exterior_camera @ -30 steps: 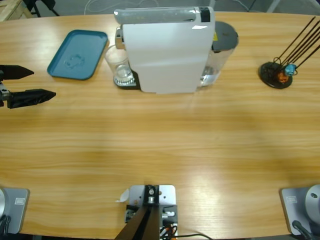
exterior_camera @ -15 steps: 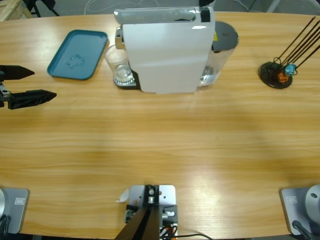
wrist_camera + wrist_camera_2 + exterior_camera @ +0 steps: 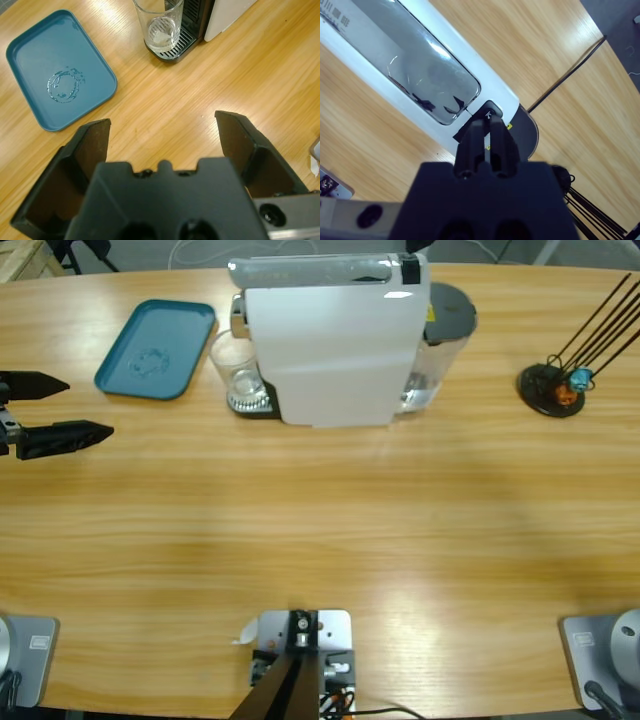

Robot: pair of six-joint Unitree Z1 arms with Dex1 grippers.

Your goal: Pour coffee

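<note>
Left gripper (image 3: 45, 412) hangs at the table's far-left edge with its two black jaws spread wide apart and nothing between them, well clear of everything else. Just right of it, toward the far side, lies a teal rectangular plastic tray (image 3: 157, 348) with rounded corners, flat on the long wooden table (image 3: 320, 530); in the left wrist view the tray (image 3: 35, 55) shows a ring of water droplets on its floor. Right of the tray, apart from it, a small clear drinking glass (image 3: 235, 368) stands upright on the black slotted drip grate (image 3: 170, 47) of a big white boxy coffee machine (image 3: 330, 340). From the left wrist view the glass (image 3: 159, 25) looks to hold only a pale, clear film at its base; no amber-brown coffee can be made out in it.

Right of the white body sits the machine's round dark-grey water tank lid (image 3: 450, 310). Right gripper (image 3: 489, 142) is above the top of the machine, its black jaws pressed together with no gap, their tips at a small black button (image 3: 489, 111) at the end of the glossy oblong top panel (image 3: 415, 75); whether they touch it cannot be told. In the high view only a dark tip (image 3: 414, 246) shows at the far edge. Far right on the table stands a round black base with thin black rods (image 3: 560, 380) leaning up and right.
</note>
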